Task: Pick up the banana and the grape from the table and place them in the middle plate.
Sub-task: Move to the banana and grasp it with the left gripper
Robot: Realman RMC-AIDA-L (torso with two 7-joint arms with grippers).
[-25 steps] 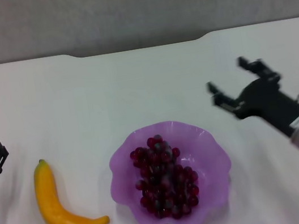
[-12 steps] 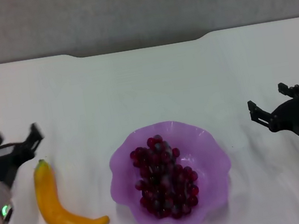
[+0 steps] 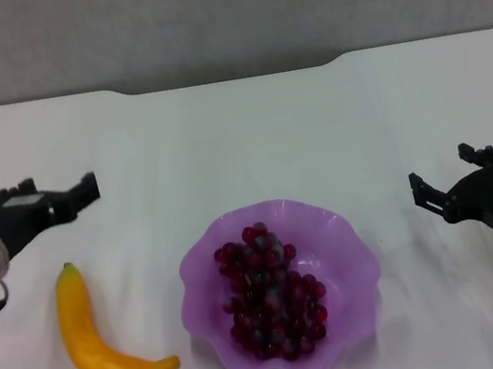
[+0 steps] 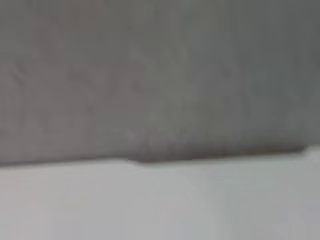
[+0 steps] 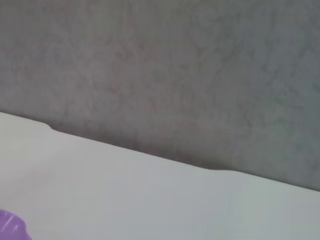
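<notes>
The banana [image 3: 101, 343] lies flat on the table [image 3: 237, 129], below and just to the near side of the left gripper [image 3: 59, 195], which hangs above the tabletop w/ fingers spread, holding nothing. The grape [image 3: 271, 289] bunch sits inside the middle plate [image 3: 355, 266], between the two grippers, banana just beside the plate's left rim but not touching. The right gripper [image 3: 459, 179] hovers off to the plate's right, well apart from it, jaws parted & empty; wrist views show only tabletop, far edge & grey wall, plus a sliver of the plate in the right one.
</notes>
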